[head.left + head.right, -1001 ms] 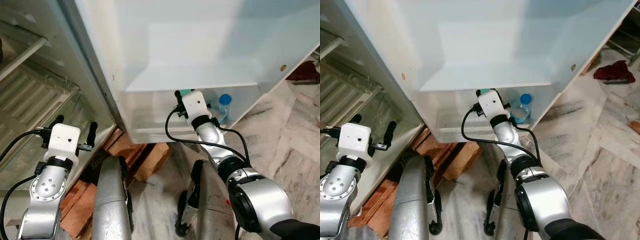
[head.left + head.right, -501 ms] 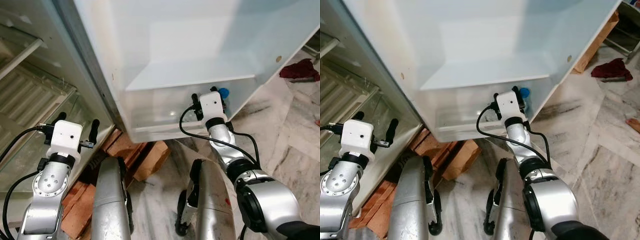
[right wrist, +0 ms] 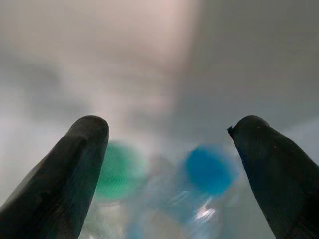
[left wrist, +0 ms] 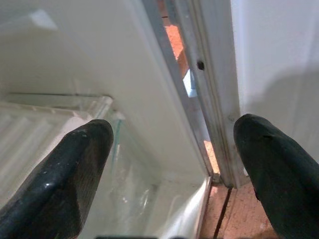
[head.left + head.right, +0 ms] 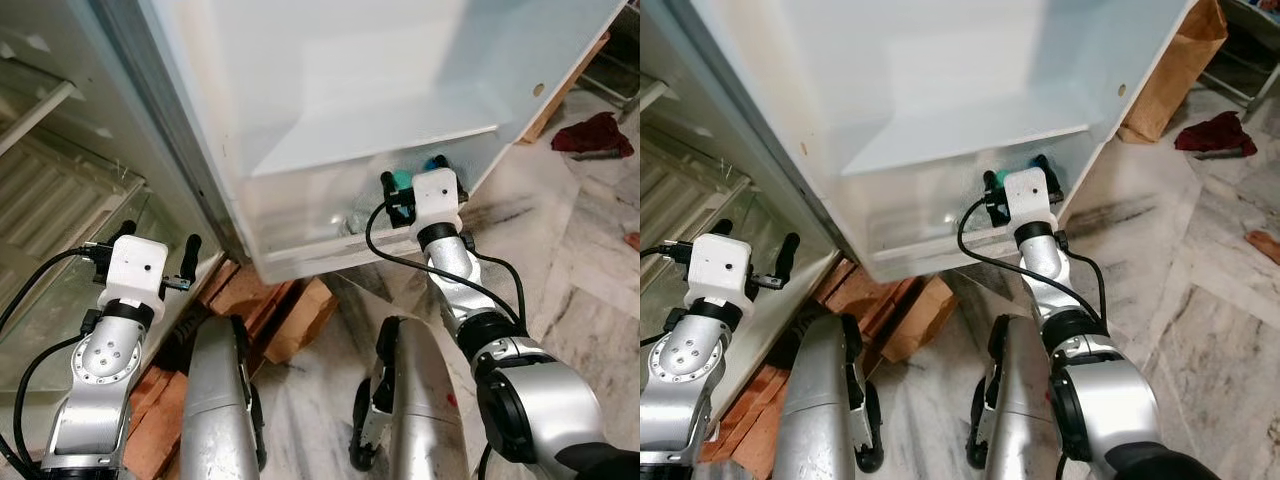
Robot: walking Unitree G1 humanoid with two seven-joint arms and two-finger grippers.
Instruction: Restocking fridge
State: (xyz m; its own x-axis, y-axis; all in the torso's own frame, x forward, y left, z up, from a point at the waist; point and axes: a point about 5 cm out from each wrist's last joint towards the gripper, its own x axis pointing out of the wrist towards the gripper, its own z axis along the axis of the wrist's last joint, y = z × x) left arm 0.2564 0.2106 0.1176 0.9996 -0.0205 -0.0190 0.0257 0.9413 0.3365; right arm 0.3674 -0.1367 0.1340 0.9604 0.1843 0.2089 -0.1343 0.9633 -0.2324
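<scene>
The open fridge door (image 5: 350, 70) has a clear bin (image 5: 300, 225) along its bottom. Two bottles stand in the bin's right end, one with a green cap (image 5: 400, 180) and one with a blue cap (image 5: 433, 162). My right gripper (image 5: 413, 172) is open at the bin, and its fingers (image 3: 70, 169) straddle the green cap (image 3: 117, 170) and the blue cap (image 3: 209, 169), which lie just ahead and are blurred. My left gripper (image 5: 160, 238) is open and empty, held low by the fridge's inside edge (image 4: 209, 99).
Glass shelves and a crisper (image 5: 60, 210) fill the fridge interior on the left. Brown boards (image 5: 275, 300) lie under the fridge by my legs. A red cloth (image 5: 600, 135) lies on the marble floor at right, and a brown bag (image 5: 1185, 60) leans behind the door.
My right gripper has moved right along the door bin, from left of the blue-capped bottle to right at it. The green cap now sits beside the blue one. The camera has also shifted.
</scene>
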